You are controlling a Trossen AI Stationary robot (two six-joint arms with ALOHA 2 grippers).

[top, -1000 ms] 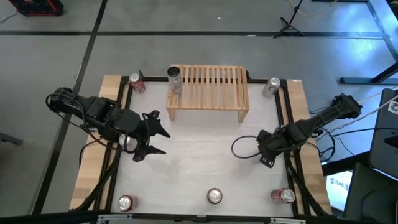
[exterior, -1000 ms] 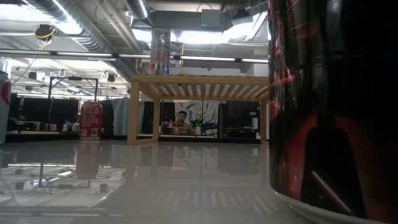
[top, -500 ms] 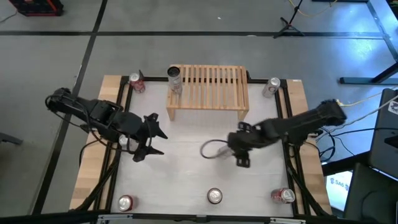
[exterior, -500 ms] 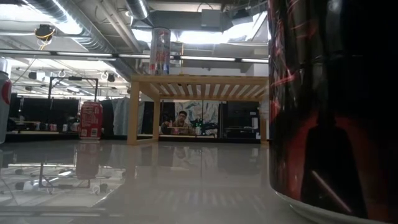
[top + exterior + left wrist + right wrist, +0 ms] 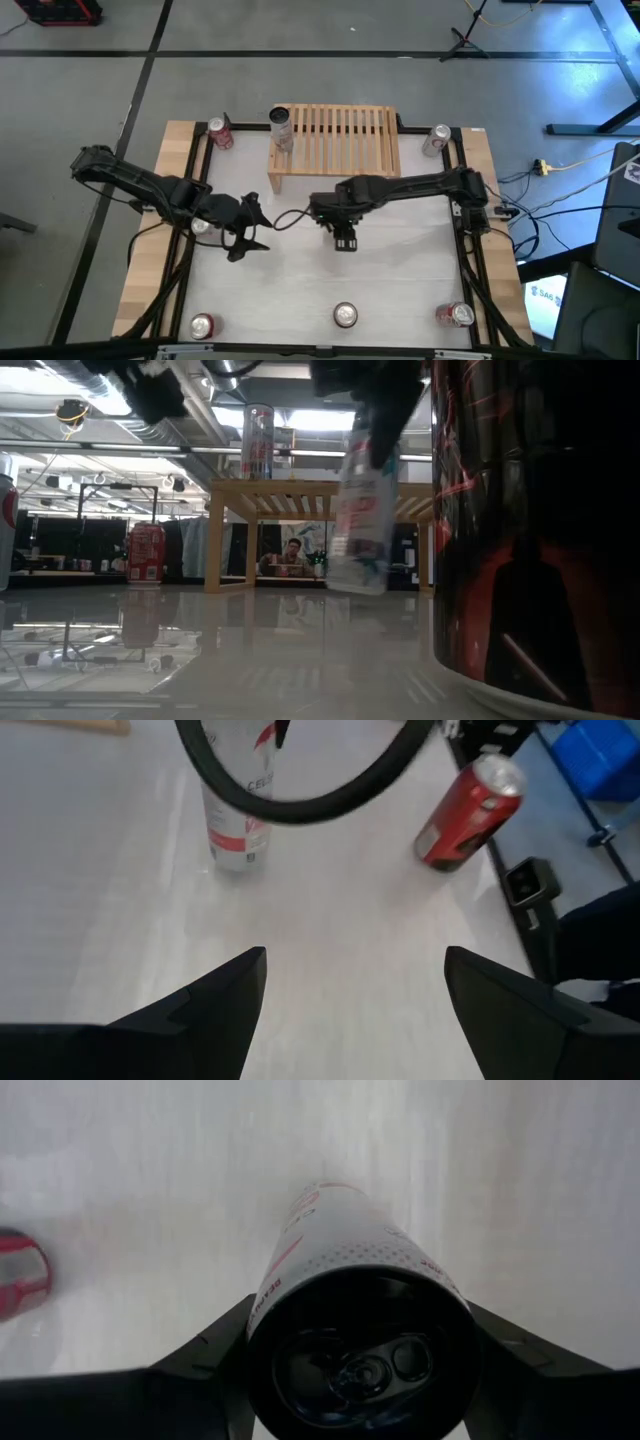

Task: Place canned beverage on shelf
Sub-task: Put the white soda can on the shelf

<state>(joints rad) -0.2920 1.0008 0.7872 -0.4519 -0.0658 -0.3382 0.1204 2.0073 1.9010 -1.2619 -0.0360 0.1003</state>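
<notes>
My right gripper [image 5: 342, 236] is over the table's middle, shut on a tall white can with pink print [image 5: 362, 510], which also shows in the right wrist view [image 5: 340, 1250] and the left wrist view [image 5: 238, 820]. The pale slatted shelf [image 5: 340, 140] stands on its side legs at the far middle. A tall silver can [image 5: 281, 125] stands on the shelf's left end. My left gripper [image 5: 250, 228] is open and empty, left of the held can, its fingers pointing toward it. My right gripper pinches the can's side wall just below its top rim [image 5: 262, 1312] between its two fingers. The fingers come from above, pointing down, one on each side. The can hangs below them, tilted, its bottom end [image 5: 355, 585] just above the table in the low view.
Red cans stand at the far left [image 5: 219, 132] and at the near left [image 5: 203, 325] and near right [image 5: 460, 315] corners. A silver can [image 5: 436, 140] is at the far right. A dark can [image 5: 345, 315] at the near edge fills the low view's right side [image 5: 540, 530]. A black cable loops between the arms [image 5: 290, 215].
My right arm has swung from the table's right edge toward the left, to the middle, and the white can has come into the low view hanging tilted under it. My left arm has come down lower over the table.
</notes>
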